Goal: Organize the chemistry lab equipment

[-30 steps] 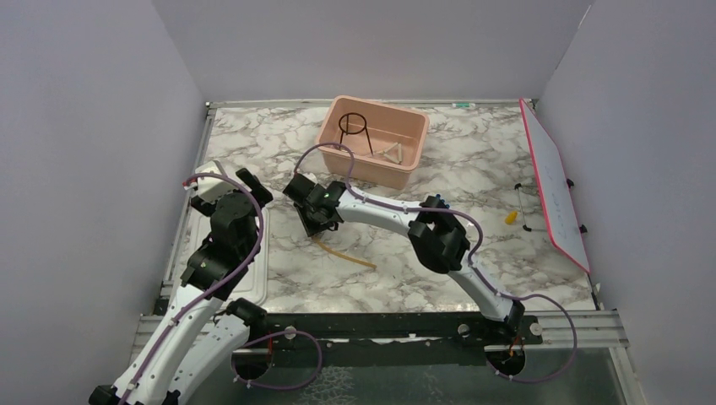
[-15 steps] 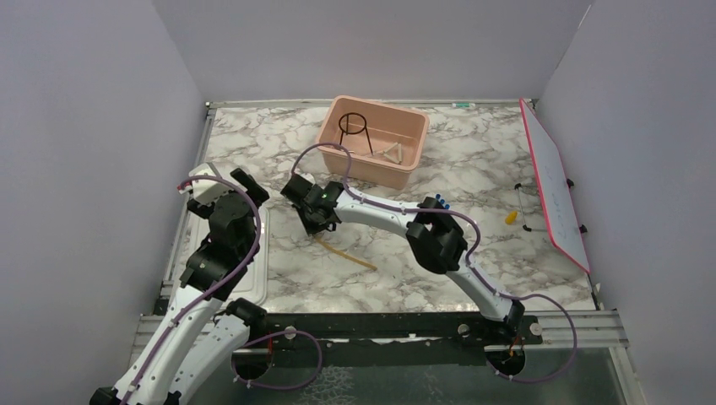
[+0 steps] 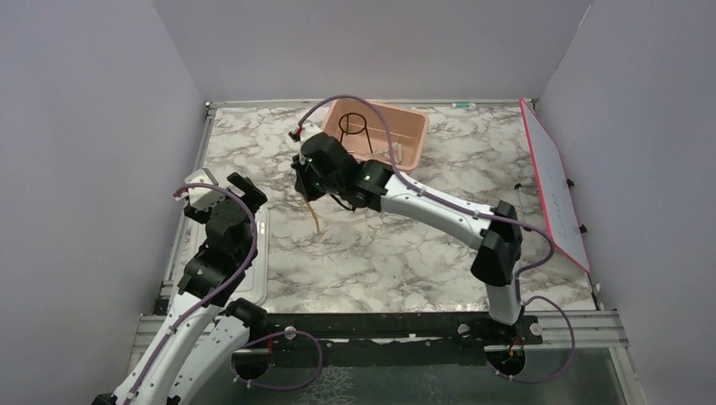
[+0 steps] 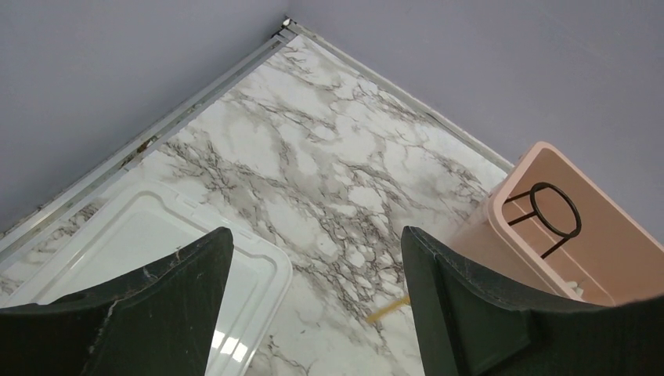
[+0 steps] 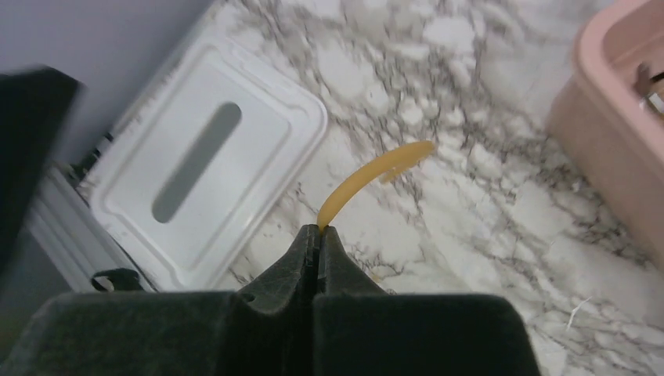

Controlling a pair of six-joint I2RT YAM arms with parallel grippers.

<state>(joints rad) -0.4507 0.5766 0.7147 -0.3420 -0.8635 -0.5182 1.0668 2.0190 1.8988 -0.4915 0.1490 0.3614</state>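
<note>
My right gripper (image 3: 309, 194) is shut on one end of the curved tan rubber tube (image 3: 316, 218), which hangs off the marble just in front of the pink tub (image 3: 415, 133). In the right wrist view the tube (image 5: 368, 180) arcs out from the closed fingertips of the gripper (image 5: 319, 232). The black wire ring stand (image 3: 353, 126) stands inside the tub. My left gripper (image 3: 221, 187) hovers open at the left over the white lid (image 3: 257, 270), holding nothing. Its wrist view shows wide-apart fingers around the gripper's middle (image 4: 315, 235), the tube's tip (image 4: 389, 310) and the ring stand (image 4: 554, 210).
A red-edged whiteboard (image 3: 557, 190) leans on the right wall. A small yellow piece (image 3: 511, 217) and a thin dark-tipped tool (image 3: 523, 207) lie near it. The white lid (image 5: 203, 157) rests along the table's left edge. The tub's wall (image 5: 611, 141) is close on the right.
My right gripper closed on the tan tube and lifted it off the marble, swinging back toward the pink tub. The left arm stayed almost still.
</note>
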